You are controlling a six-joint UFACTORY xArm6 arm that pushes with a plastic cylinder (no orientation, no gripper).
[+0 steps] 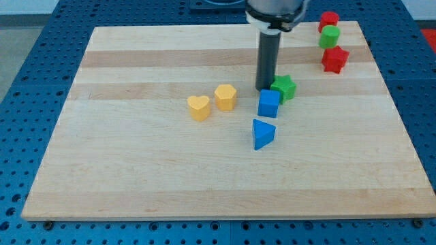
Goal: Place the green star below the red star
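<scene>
The green star lies right of the board's middle, touching the top right corner of a blue cube. The red star lies near the board's top right, up and to the right of the green star. My tip stands just left of the green star, touching or almost touching it, and right above the blue cube.
A blue triangle lies below the blue cube. A yellow heart and a yellow hexagon lie left of the tip. A green cylinder and a red cylinder sit above the red star at the wooden board's top right.
</scene>
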